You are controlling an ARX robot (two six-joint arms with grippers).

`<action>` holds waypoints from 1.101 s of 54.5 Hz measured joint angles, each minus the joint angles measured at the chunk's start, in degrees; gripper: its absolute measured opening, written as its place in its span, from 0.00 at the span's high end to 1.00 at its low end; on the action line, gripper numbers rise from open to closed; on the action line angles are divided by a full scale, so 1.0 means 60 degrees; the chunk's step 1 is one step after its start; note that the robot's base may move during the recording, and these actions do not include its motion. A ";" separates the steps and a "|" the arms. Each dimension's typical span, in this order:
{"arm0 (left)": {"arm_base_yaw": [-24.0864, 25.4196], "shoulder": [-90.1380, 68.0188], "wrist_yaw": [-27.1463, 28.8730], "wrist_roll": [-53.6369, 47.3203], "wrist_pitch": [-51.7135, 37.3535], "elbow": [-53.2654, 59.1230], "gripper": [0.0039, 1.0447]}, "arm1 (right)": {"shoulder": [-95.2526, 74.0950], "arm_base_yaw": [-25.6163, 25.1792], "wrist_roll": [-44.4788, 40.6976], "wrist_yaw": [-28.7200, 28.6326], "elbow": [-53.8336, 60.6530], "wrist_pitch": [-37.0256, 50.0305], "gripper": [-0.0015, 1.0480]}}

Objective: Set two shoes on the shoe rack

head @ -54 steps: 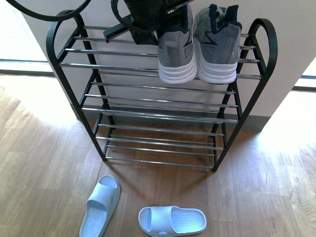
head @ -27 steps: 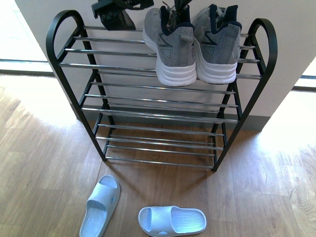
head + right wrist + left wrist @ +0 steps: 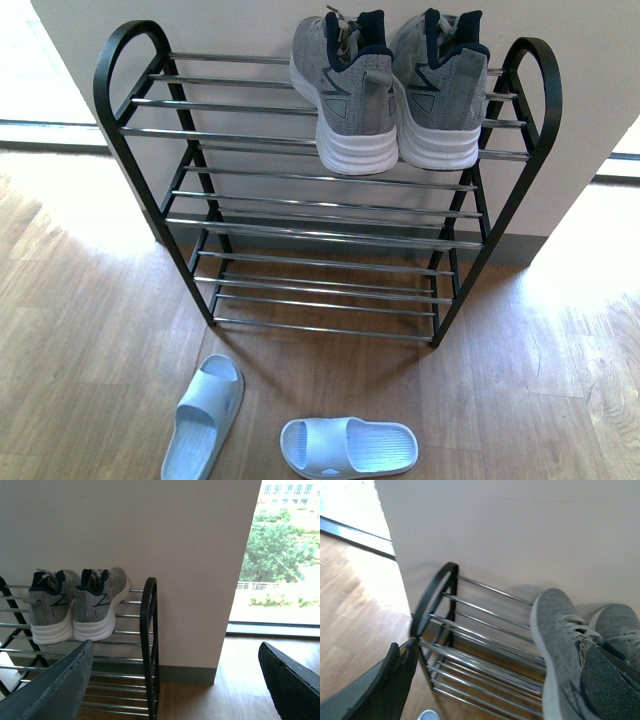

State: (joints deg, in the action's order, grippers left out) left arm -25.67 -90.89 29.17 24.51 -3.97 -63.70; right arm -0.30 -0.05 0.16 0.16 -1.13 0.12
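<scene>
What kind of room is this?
Probably a home entryway or hallway: a shoe rack stands against the wall, grey sneakers sit on its top shelf, and blue slide sandals lie on the wooden floor.

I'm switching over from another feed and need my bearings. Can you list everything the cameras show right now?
Sneakers: two, grey with white soles, side by side at the right end of the rack's top shelf.
Sandals: two, pale blue, on the floor in front of the rack, apart from each other, one lying crosswise.
Shoe rack: one, black frame with chrome rods, against the wall; its lower shelves hold nothing.
Floor: light brown wood.
Wall: off-white, behind the rack.
Windows: two, one on each side of the wall, with green trees outside the right one.
Left gripper: dark fingers spread, holding nothing.
Right gripper: dark fingers spread, holding nothing.
</scene>
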 joint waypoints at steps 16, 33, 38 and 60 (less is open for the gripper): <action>0.0215 0.5297 0.2412 -0.0787 0.0219 0.4568 0.09 | 0.0000 0.0000 -0.0004 0.0000 0.0000 0.0000 0.09; 0.1009 0.7140 -0.0393 -0.2091 -0.2138 0.6255 0.24 | 0.0000 0.0000 0.0000 -0.0011 0.0000 0.0000 0.09; 0.1497 0.7705 -0.2080 -0.3191 -0.3289 0.7206 0.39 | 0.0000 0.0000 0.0000 -0.0015 0.0000 0.0000 0.09; 0.2838 0.9446 -0.3468 -0.3923 -0.3406 0.9009 0.99 | 0.0000 0.0000 0.0000 -0.0022 0.0000 0.0000 0.09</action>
State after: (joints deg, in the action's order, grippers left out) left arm -8.64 -34.22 8.36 0.97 -24.40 -9.65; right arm -0.30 -0.05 0.16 0.03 -1.13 0.12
